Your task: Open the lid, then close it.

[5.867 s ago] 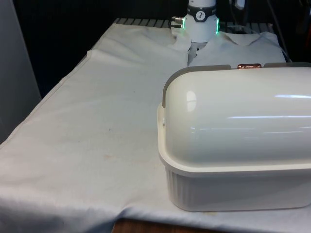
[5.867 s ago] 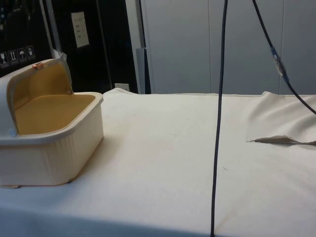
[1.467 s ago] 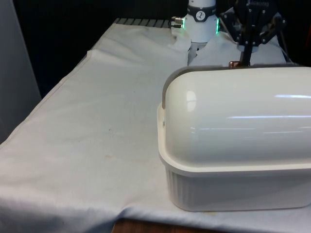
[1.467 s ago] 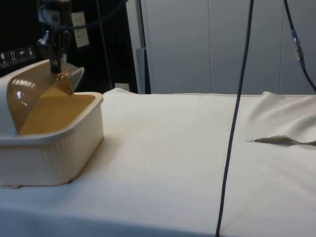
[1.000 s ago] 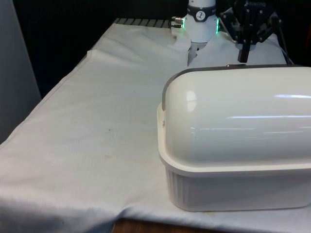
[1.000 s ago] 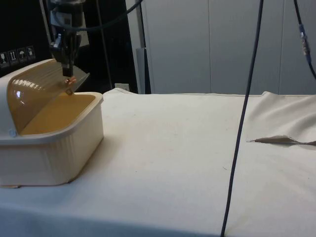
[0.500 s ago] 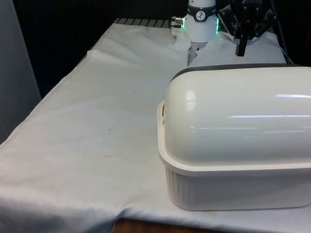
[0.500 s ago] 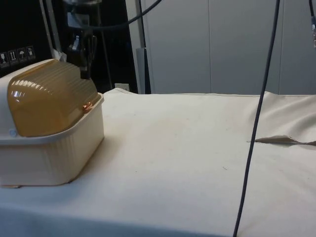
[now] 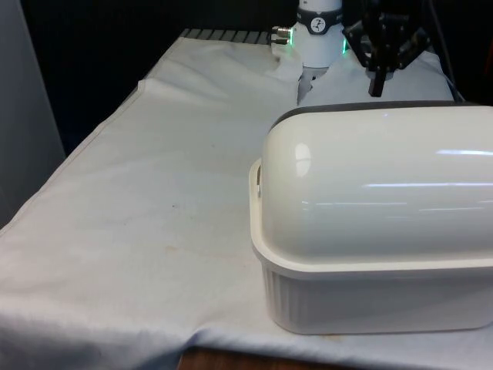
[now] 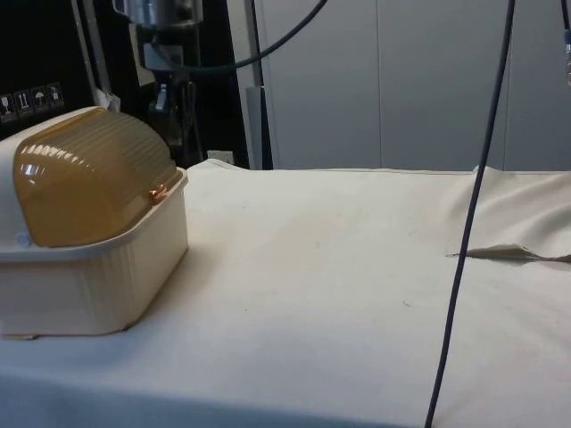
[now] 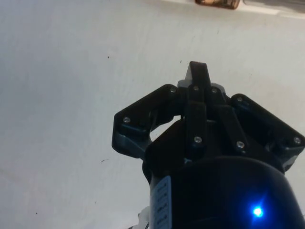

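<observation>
Since the lid (image 9: 385, 193) sits fully down on the bread box (image 9: 370, 297) at the lower right of the front view, with no gap seen along its rim there, I judge the closing done and the step in hand to be the retreat. In the side view the box is at the left edge, the amber lid (image 10: 89, 178) rolled forward, its small copper handle (image 10: 157, 191) resting right at the box's front lip. The gripper (image 9: 377, 85) hangs at the upper right of the front view, above and behind the lid's dark top edge, apart from it. In the side view the gripper (image 10: 162, 102) is upper left, just above and slightly past the handle, not touching it. The wrist view shows the fingertips (image 11: 198, 71) pressed together with nothing between them, bare white cloth (image 11: 71, 95) beneath, and the copper handle (image 11: 217, 3) a little way off. To do this well: go up first, then away from the box, because the fingertips are near the handle and a sideways drift could snag it and drag the lid back open. Keep the fingers together so the tip stays narrow. No downward move, since the lid looks light and a bump could shift the box on the cloth (image 9: 154, 193). Watch the black cable (image 10: 464, 267) hanging at the lower right of the side view; it is well apart from the box but could swing with the arm. Lid seating on the far side can't be checked from these views.
</observation>
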### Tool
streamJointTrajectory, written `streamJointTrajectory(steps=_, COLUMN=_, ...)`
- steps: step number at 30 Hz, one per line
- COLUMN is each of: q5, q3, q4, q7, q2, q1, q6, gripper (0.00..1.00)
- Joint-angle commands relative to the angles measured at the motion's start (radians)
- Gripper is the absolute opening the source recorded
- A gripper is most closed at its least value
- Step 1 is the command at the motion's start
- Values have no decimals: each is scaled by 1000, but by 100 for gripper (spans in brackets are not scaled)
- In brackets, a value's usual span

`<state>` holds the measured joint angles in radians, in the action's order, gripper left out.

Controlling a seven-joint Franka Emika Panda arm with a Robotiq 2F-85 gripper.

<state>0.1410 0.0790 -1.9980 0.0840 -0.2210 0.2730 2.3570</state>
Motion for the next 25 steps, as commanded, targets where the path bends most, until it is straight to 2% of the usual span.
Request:
streamJointTrajectory(steps=1, q5=1, q3=0, q4=-6, q7=3, q2=5, q1=1, q6=-2, gripper=0)
streamJointTrajectory(steps=5, q5=-1, q3=0, q4=2, q7=3, q2=2, q1=0, q6=-1, gripper=3)
streamJointTrajectory(steps=8, q5=0, q3=0, q4=3, q7=0, q2=0, q1=-1, q6=0, gripper=15)
streamJointTrajectory(steps=9, q5=-2, q3=0, q4=4, q7=3, q2=1, q1=-1, q6=-1, gripper=15)
streamJointTrajectory(steps=10, q5=-2, q3=0, q4=5, q7=3, q2=0, q1=-1, q6=0, gripper=20)
streamJointTrajectory(steps=11, q5=-2, q3=0, q4=6, q7=3, q2=0, q1=-1, q6=0, gripper=30)
streamJointTrajectory(steps=25, q5=-1, q3=0, q4=7, q7=2, q2=-1, q1=-1, q6=0, gripper=97)
